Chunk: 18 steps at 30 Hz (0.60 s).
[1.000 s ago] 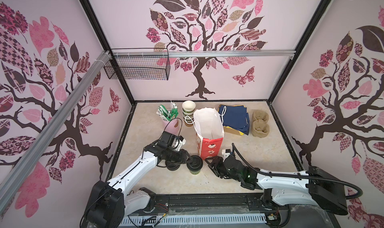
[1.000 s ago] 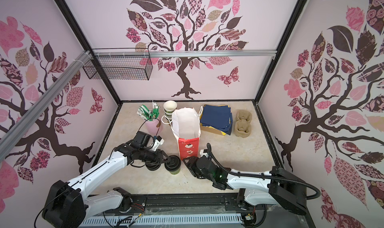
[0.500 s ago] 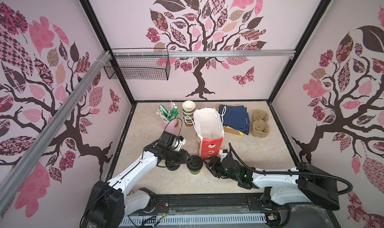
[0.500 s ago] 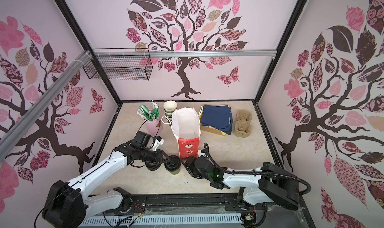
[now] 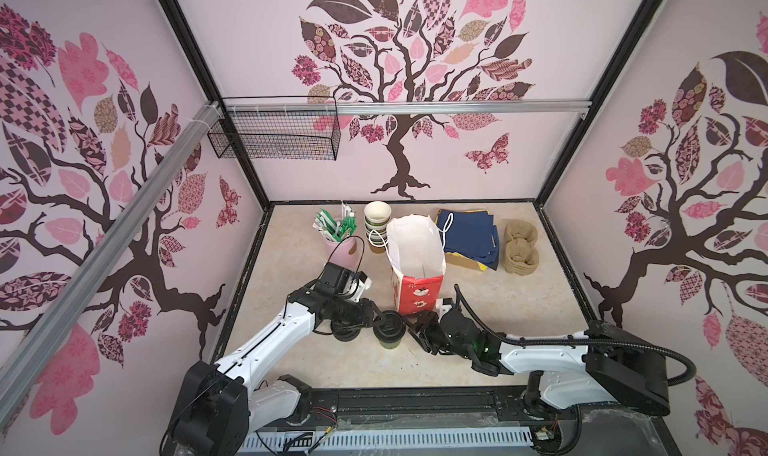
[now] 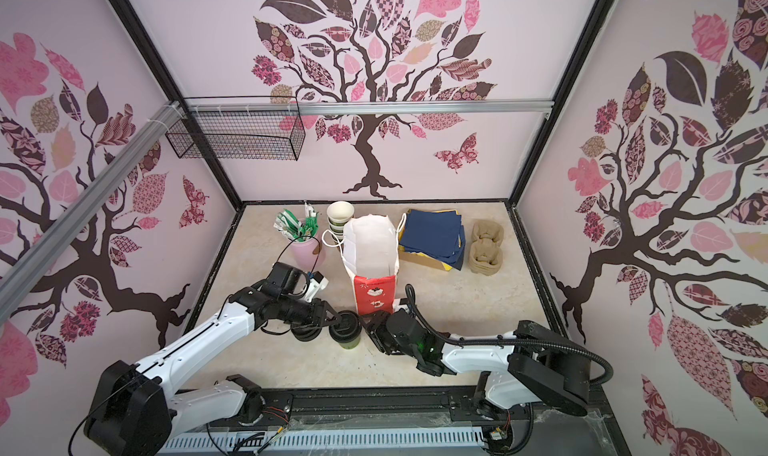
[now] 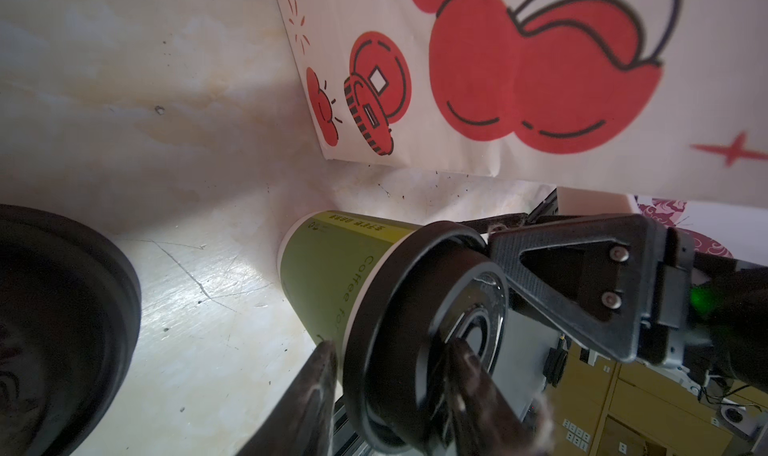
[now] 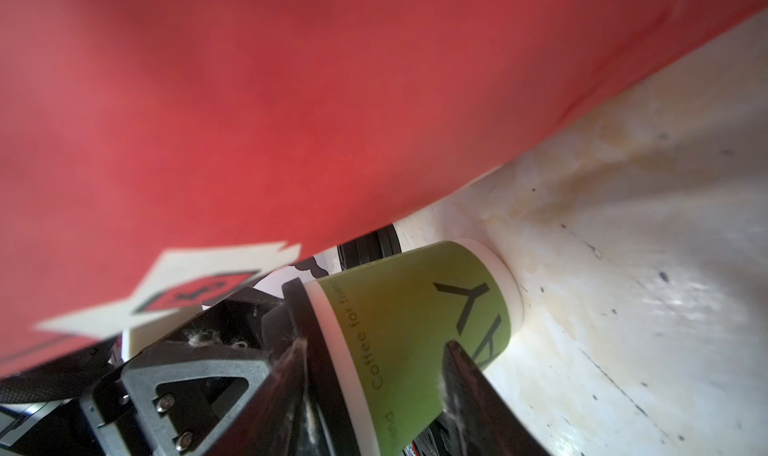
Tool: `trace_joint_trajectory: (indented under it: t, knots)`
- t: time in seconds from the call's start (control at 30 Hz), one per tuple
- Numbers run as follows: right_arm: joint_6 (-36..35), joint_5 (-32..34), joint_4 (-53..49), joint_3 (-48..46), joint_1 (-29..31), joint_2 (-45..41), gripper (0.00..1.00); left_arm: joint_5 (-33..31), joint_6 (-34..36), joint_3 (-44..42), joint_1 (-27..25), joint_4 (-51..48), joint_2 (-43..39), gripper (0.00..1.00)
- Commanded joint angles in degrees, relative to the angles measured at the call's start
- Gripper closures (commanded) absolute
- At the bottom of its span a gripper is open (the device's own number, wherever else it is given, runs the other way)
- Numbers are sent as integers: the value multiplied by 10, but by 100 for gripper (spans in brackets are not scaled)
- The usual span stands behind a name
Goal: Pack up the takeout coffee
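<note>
One takeout coffee [image 5: 388,330] [image 6: 347,330], a green paper cup with a black lid, stands near the front of the table, just in front of the red and white paper bag [image 5: 415,262]. My left gripper [image 5: 380,319] [image 7: 395,350] reaches in from the left and is shut on its lid, with one finger under the rim and one on the lid's top. From the right, my right gripper [image 5: 409,327] [image 8: 374,346] stands open. One of its fingers is at the lid's top and the other lies along the cup's wall [image 8: 415,316].
A squat stack of black lids [image 5: 345,333] [image 7: 62,329] sits under my left wrist. At the back are a pink cup of straws [image 5: 340,242], stacked green cups [image 5: 377,225], navy bags [image 5: 469,235] and cardboard carriers [image 5: 521,248]. The bag's red side [image 8: 291,100] is close to my right wrist.
My right gripper has moved left along the bag's front, up to the cup. The left gripper and the cup have stayed where they were.
</note>
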Motion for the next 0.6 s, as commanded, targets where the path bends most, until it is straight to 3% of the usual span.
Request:
trace_joint_trajectory:
  t: [0.0,0.43,0.57]
  knots:
    - [15,-22,-97,5,-1,13,46,-62,12,-7,-2,-49,12,54]
    - [18,-46,-146,-23,0,8,47,-68,12,-5,-2,-53,14,55]
    - [-40,-23,-162,1,-1,-42,37,-69,11,-5,-2,-53,12,54]
